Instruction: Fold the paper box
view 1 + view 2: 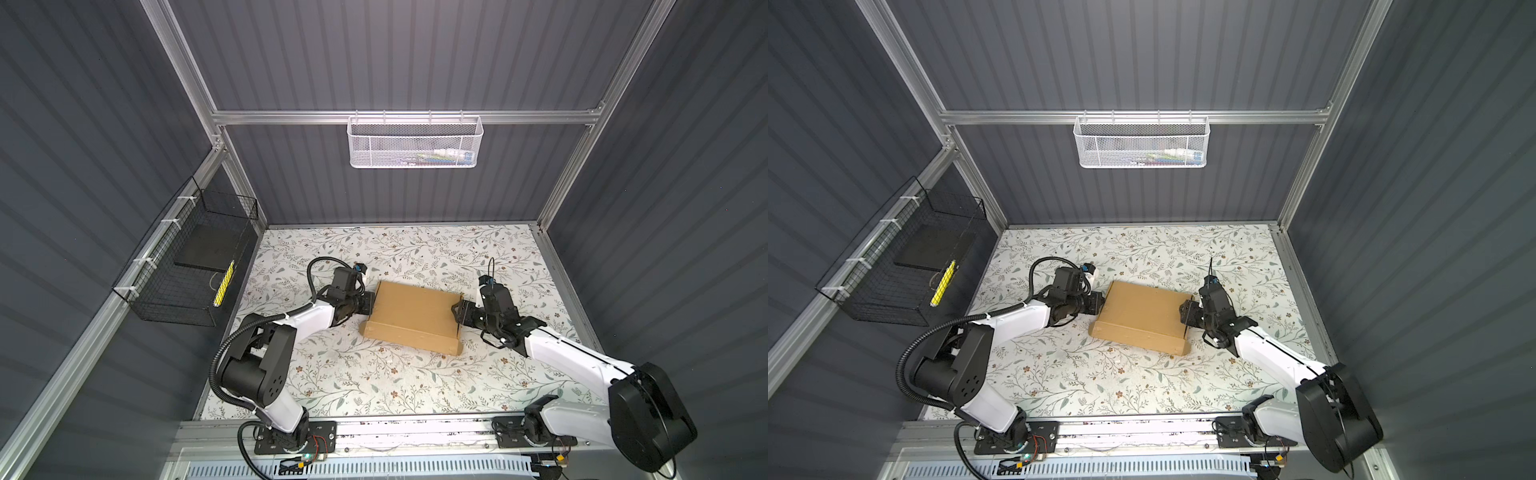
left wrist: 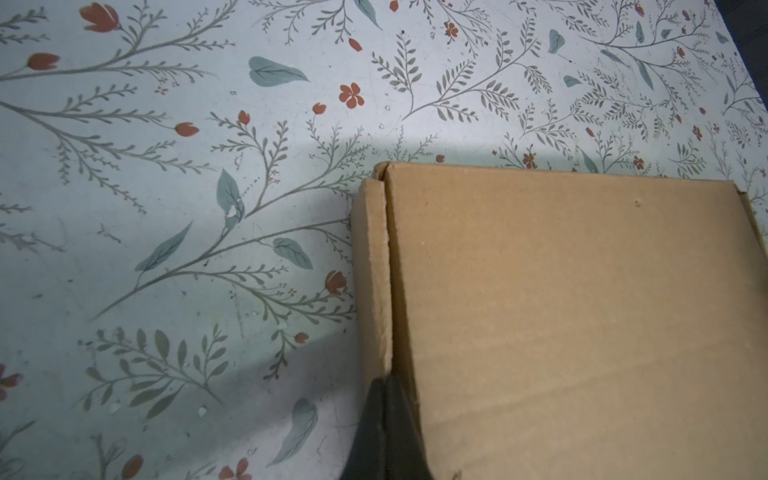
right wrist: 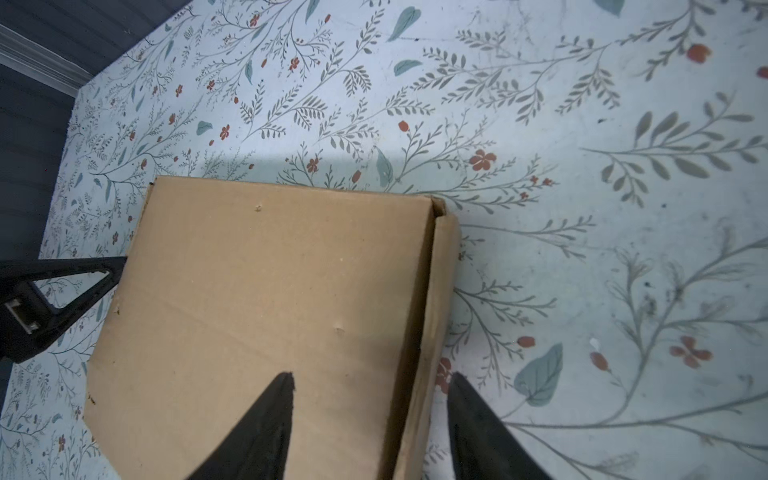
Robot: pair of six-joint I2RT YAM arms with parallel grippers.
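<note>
The paper box [image 1: 411, 318] [image 1: 1142, 316] is a shallow brown cardboard mailer with its lid down, lying slightly askew mid-table. My left gripper [image 1: 371, 305] [image 2: 384, 382] is shut, its tips against the seam between the lid and the left side wall [image 2: 372, 270]. It also shows in the right wrist view as the left gripper [image 3: 118, 264] at the box's far edge. My right gripper [image 1: 457, 311] [image 3: 371, 376] is open and straddles the right side wall [image 3: 440, 291]. One of its fingers [image 3: 274, 407] is over the lid and the other is outside the wall, above the table.
The floral tabletop [image 1: 374, 386] is walled by grey panels and an aluminium frame. A white mesh basket [image 1: 415, 141] hangs on the back rail. A black wire basket [image 1: 187, 266] on the left wall holds a dark slab and a yellow item.
</note>
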